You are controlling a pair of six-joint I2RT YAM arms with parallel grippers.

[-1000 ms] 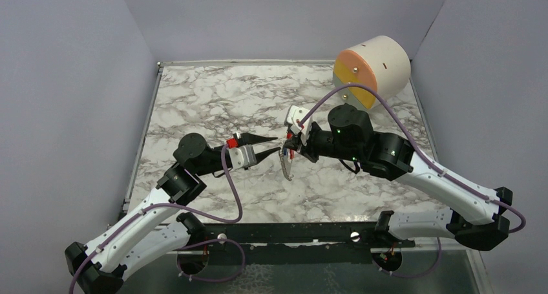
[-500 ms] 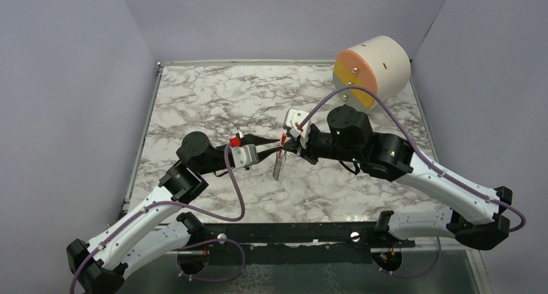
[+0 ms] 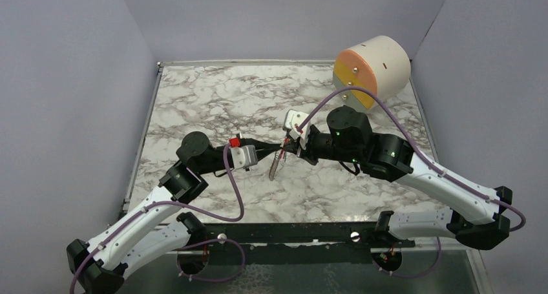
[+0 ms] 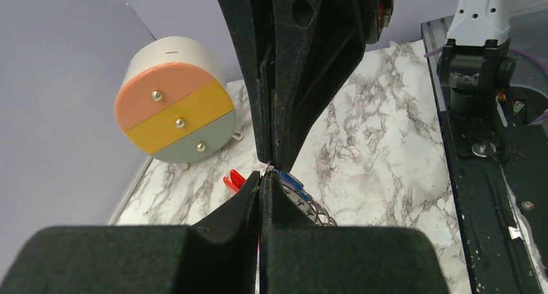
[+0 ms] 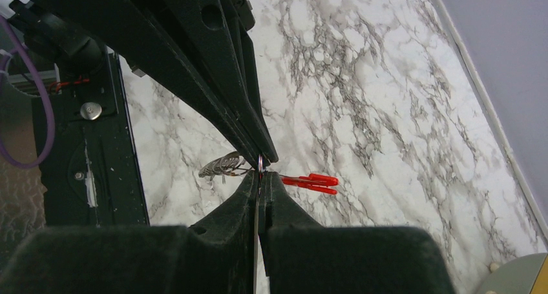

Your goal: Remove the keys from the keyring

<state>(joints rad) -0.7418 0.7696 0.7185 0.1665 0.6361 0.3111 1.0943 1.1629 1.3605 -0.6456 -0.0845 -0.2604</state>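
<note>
Top external: marble table (image 3: 194, 94), pastel drum (image 3: 375, 64) sat far right. Right gripper (image 3: 289, 147) stayed out of it—no: clamped keyring (image 3: 276, 167), strap dangled above table. Left gripper (image 3: 279, 146) closed, tips met right's. Blue keys (image 4: 289, 179) sat beside left fingertips (image 4: 255, 187).

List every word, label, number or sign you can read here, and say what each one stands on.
No text can be read in any view.
The round drawer box: coloured fronts and metal knobs only, no lettering.
The keys and the keyring: any stamp is too small to read.
White scrap on the black base: too small to tell.
</note>
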